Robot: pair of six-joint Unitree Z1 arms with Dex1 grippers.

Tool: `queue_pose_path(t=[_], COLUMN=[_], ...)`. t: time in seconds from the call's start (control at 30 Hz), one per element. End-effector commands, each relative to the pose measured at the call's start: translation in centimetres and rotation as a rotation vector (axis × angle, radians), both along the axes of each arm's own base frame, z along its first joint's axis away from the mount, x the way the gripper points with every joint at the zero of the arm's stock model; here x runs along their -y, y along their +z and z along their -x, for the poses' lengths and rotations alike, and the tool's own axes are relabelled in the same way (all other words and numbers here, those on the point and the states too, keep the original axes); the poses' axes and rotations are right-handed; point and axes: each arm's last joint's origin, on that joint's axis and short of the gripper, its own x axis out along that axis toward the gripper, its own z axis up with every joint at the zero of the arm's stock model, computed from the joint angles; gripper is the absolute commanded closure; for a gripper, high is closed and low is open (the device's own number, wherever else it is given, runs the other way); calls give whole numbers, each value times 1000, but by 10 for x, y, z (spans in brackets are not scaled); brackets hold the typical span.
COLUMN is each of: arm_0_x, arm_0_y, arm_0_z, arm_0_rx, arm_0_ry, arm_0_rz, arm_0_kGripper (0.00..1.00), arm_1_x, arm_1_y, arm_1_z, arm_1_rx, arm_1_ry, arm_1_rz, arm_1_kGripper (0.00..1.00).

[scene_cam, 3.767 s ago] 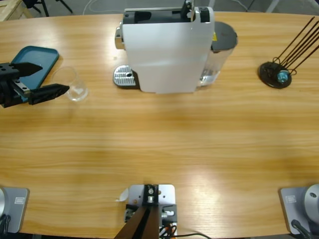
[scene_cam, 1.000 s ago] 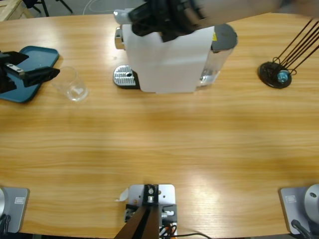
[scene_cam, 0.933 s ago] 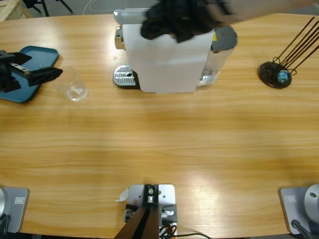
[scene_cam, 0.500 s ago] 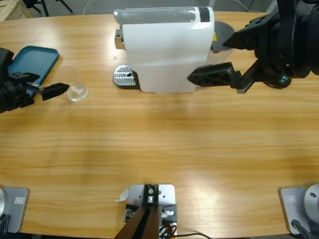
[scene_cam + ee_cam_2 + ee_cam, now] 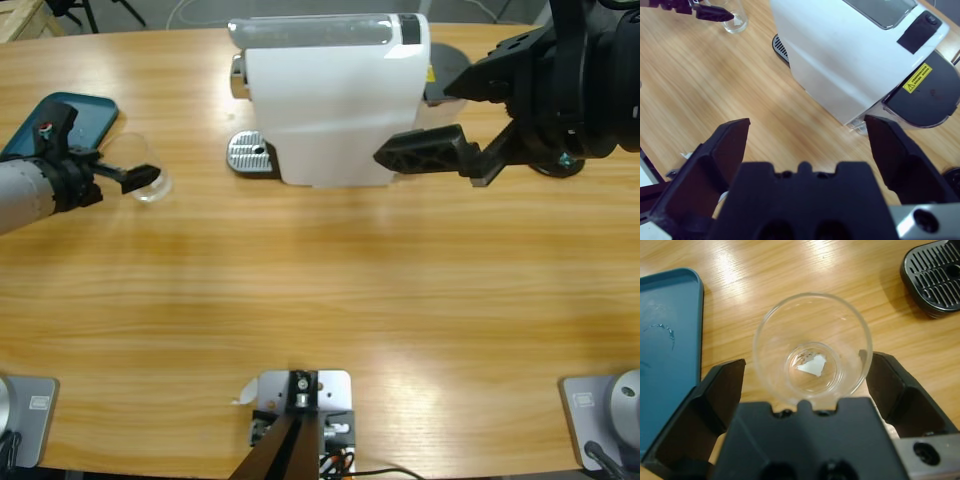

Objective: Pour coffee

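A clear empty glass point(image 5: 143, 172) point(image 5: 812, 347) stands on the table left of the white coffee machine point(image 5: 335, 100) point(image 5: 850, 55). My left gripper point(image 5: 125, 166) point(image 5: 807, 362) is open, with one jaw on each side of the glass and a gap on both sides. Up at the right, my right gripper point(image 5: 420, 120) point(image 5: 805, 122) hangs open above the table beside the machine, holding nothing. The right wrist view also catches the glass point(image 5: 735, 20) with the left gripper point(image 5: 707, 11) at it. The machine's top lid lies flat.
The machine's round metal drip tray point(image 5: 250, 155) point(image 5: 935, 280) sticks out at its left foot. A blue tray point(image 5: 62, 112) point(image 5: 665, 340) lies just left of the glass. A black stand with thin rods point(image 5: 553, 150) is at the far right.
My right arm has drawn back from the machine's top to the right, jaws open; the lid, raised at first, is now flat. My left gripper has moved in around the glass.
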Motion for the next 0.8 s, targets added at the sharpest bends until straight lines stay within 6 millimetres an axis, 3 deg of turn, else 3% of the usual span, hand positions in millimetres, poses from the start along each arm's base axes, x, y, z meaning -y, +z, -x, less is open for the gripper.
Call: queue_pose_path(t=[0.03,0.2,0.4,0.47,0.5,0.57,0.67,0.8], arm_0_x=[5,5,7,19,37,45,59,73], arm_0_y=[-26,-32,-34,-29,-13,-1,8,-3], arm_0_z=[-11,-10,-11,-10,-10,-14,-26,-49], arm_0_rx=[-21,-17,-13,32,112,141,165,128], arm_0_ry=[29,26,-1,-121,-270,-338,-398,-414], arm_0_rz=[-26,-26,-18,1,61,118,160,160], arm_0_kGripper=[70,356,405,405,451,604,607,607], arm_1_x=[-5,-4,-3,-2,1,4,12,25], arm_1_y=[-22,-24,-25,-25,-25,-23,-23,-29], arm_1_z=[-6,-5,-5,-4,-2,0,6,16], arm_1_rx=[-62,-65,-65,-68,-69,-65,-61,-70], arm_1_ry=[-6,-7,-12,-17,-17,-17,-18,-24], arm_1_rz=[34,36,39,37,33,28,25,30], arm_1_kGripper=[0,4,0,0,0,0,0,0])
